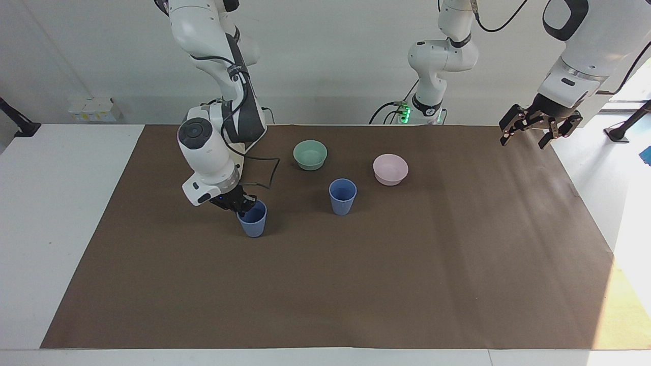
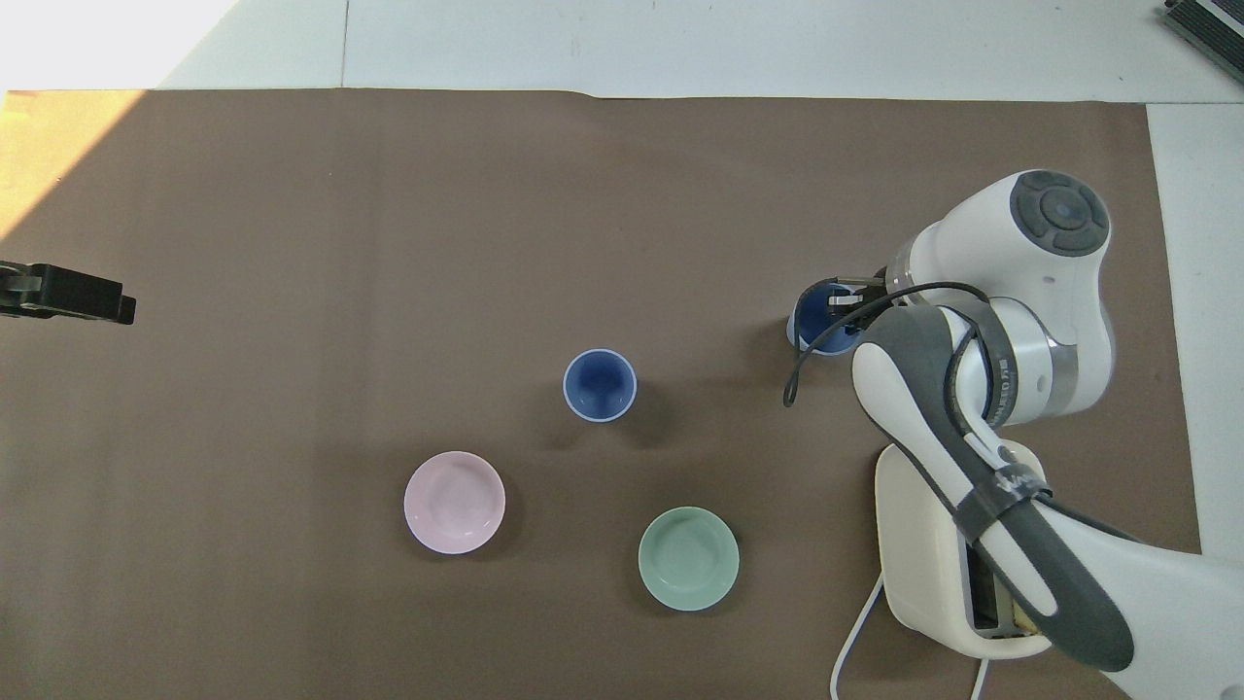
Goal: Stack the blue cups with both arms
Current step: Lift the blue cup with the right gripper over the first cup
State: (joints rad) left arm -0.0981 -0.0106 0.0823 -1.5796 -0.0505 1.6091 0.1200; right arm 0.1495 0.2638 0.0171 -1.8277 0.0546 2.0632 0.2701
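Observation:
One blue cup (image 1: 253,221) (image 2: 812,329) stands upright on the brown mat toward the right arm's end of the table. My right gripper (image 1: 244,205) (image 2: 844,303) is shut on its rim, one finger inside the cup and one outside. The second blue cup (image 1: 343,196) (image 2: 600,385) stands alone near the middle of the mat, apart from both grippers. My left gripper (image 1: 529,133) (image 2: 97,297) hangs open and holds nothing, high over the mat's edge at the left arm's end, where that arm waits.
A green bowl (image 1: 310,154) (image 2: 688,558) and a pink bowl (image 1: 390,169) (image 2: 454,502) sit nearer to the robots than the middle cup. A white appliance (image 2: 923,544) with a cable lies under the right arm.

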